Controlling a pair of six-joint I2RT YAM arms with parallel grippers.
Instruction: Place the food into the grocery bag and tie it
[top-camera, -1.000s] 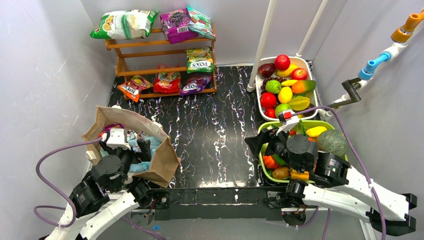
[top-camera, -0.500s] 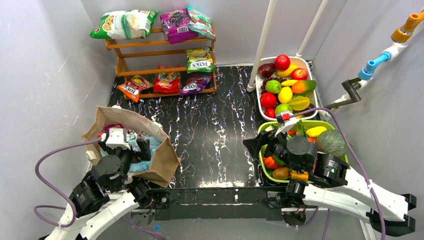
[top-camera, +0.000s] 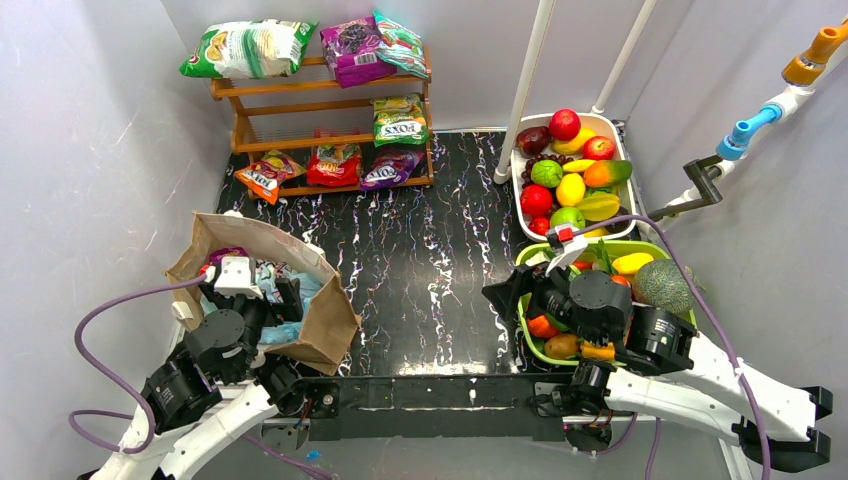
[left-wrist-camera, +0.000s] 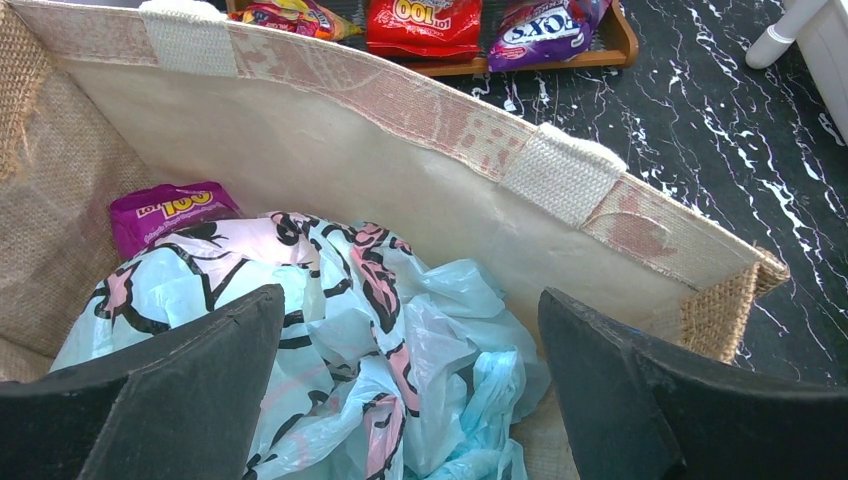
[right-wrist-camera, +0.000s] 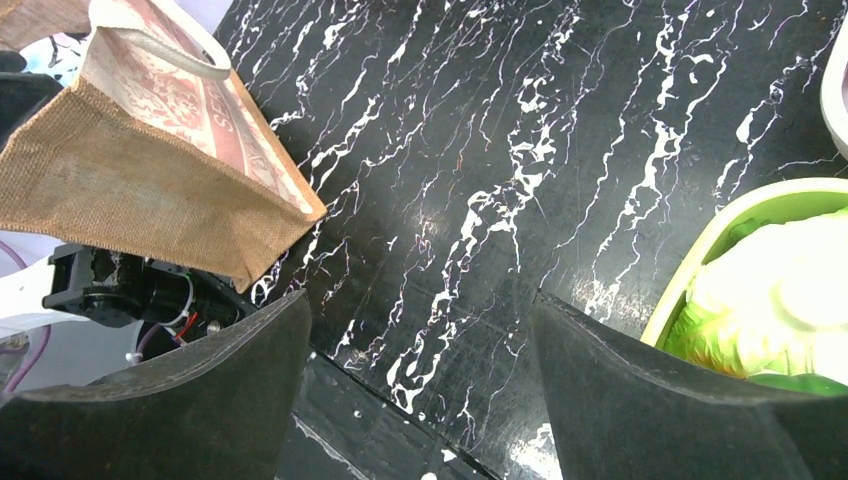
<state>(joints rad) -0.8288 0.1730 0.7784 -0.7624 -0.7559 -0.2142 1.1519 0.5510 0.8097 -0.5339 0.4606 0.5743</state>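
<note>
The grocery bag (left-wrist-camera: 380, 340), light blue with pink and black print, lies crumpled inside a brown burlap bag (left-wrist-camera: 400, 140) at the table's left (top-camera: 320, 320). My left gripper (left-wrist-camera: 410, 310) hangs open just above the plastic, inside the brown bag (top-camera: 250, 290), holding nothing. The food (top-camera: 565, 124) fills a white tray (top-camera: 517, 160) at the back right, and more of it lies in a green basket (top-camera: 522, 320). My right gripper (right-wrist-camera: 420, 300) is open and empty over the black table, beside the basket's left rim (top-camera: 510, 285).
A purple snack packet (left-wrist-camera: 170, 210) lies beside the plastic in the brown bag. A wooden shelf (top-camera: 320, 100) with snack packets stands at the back. Two white poles (top-camera: 525, 90) rise beside the white tray. Pale leafy greens (right-wrist-camera: 780, 300) show in the basket.
My right gripper has drifted slightly, still beside the green basket and over the black table. The left arm has not moved.
</note>
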